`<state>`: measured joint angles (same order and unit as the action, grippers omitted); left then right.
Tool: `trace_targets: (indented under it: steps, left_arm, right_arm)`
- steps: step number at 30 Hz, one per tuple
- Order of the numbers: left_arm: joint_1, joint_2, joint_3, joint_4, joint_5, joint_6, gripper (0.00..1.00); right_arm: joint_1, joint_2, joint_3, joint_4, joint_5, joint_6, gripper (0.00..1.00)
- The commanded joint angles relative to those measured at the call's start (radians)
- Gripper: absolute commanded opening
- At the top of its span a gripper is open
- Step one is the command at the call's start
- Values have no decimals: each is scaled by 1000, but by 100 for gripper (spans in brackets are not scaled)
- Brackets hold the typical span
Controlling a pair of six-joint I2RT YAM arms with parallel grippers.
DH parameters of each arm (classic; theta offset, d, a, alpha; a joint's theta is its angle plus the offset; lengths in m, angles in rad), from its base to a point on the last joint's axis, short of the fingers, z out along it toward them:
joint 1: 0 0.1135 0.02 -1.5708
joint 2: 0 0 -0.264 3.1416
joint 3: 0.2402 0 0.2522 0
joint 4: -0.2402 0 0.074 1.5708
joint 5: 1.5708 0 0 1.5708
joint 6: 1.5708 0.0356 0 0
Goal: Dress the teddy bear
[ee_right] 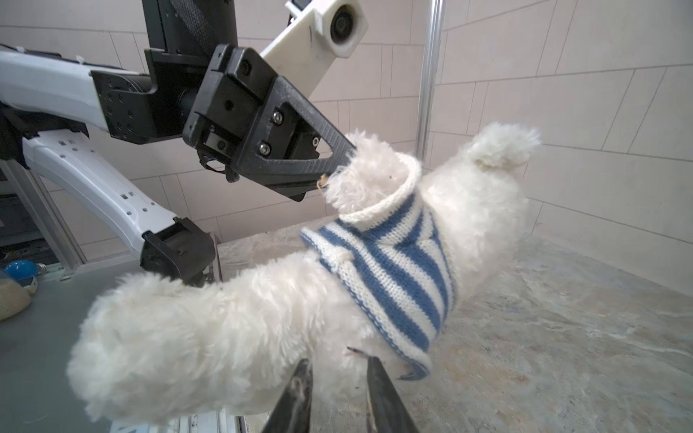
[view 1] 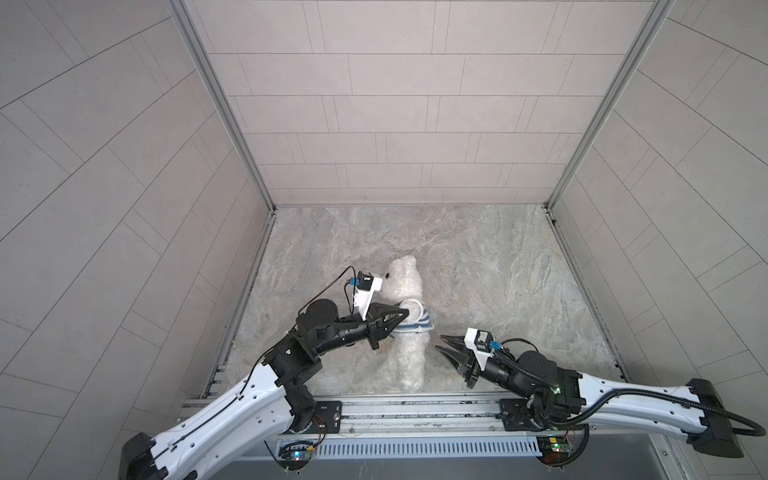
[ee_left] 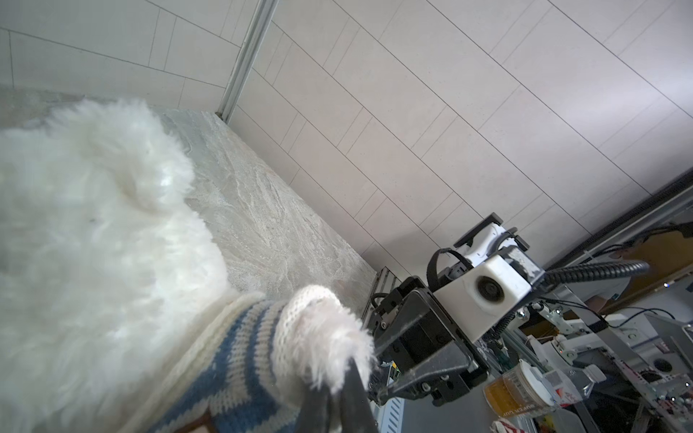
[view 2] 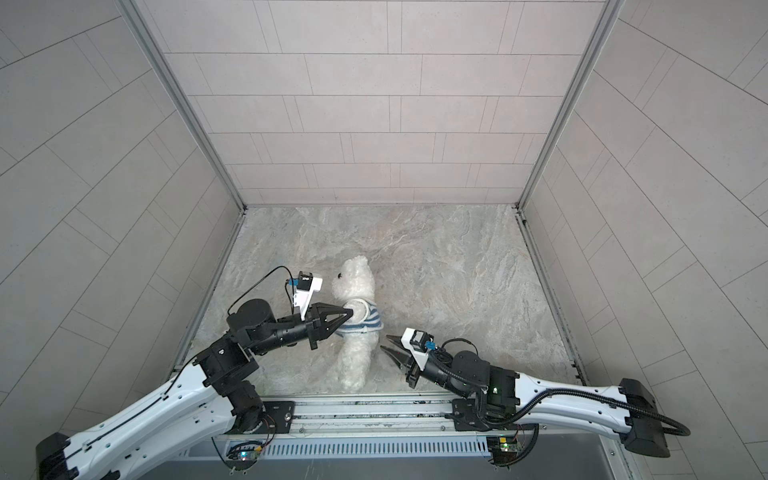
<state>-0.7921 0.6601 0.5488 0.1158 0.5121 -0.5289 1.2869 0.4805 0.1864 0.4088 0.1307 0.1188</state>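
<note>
**Bear in its striped shirt, one arm held**

The teddy bear [view 1: 409, 353] [view 2: 355, 353] is over the near part of the marbled surface [view 1: 498, 270], a little left of the middle. Its head points toward the back wall, its legs toward the near rail, and its dark nose faces left. A blue-and-white striped shirt [view 1: 417, 326] [view 2: 366, 323] [ee_right: 393, 277] is around its torso, and one fluffy arm sticks out through a sleeve.

The left end effector [view 1: 405, 312] [view 2: 350, 312] [ee_right: 337, 168] has its jaws pressed together on that arm just past the cuff. In the left wrist view the paw fur bunches right at the black fingertips [ee_left: 352, 390].

The right end effector [view 1: 439, 343] [view 2: 384, 342] [ee_right: 337, 375] sits low, just beside the bear's flank below the shirt's hem. Its jaws stand a little apart with nothing between them. From where I stand I cannot tell whether its tips brush the fur.
</note>
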Motion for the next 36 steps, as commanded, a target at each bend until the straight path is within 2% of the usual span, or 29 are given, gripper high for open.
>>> trace_targets:
  steps: [1, 7, 13, 20, 26, 36]
  left_arm:
    - [4, -27, 83, -102, 26, 129, 0]
    - [4, -26, 95, -95, 66, 126, 0]
    - [4, -26, 95, -88, 67, 114, 0]
    - [4, -18, 105, -77, 71, 104, 0]
    - [2, -28, 114, -98, 70, 109, 0]
    - [3, -8, 130, -76, 114, 104, 0]
  right_arm:
    - [9, -31, -12, -19, 58, -44, 27]
    - [9, 14, -15, 50, 64, -68, 28]
    - [11, 147, -17, 208, 51, -87, 27]
    - [10, 237, 10, 250, 71, -122, 30]
    - [18, 213, -18, 299, 117, -140, 32]
    - [24, 80, -57, 196, 156, -130, 35]
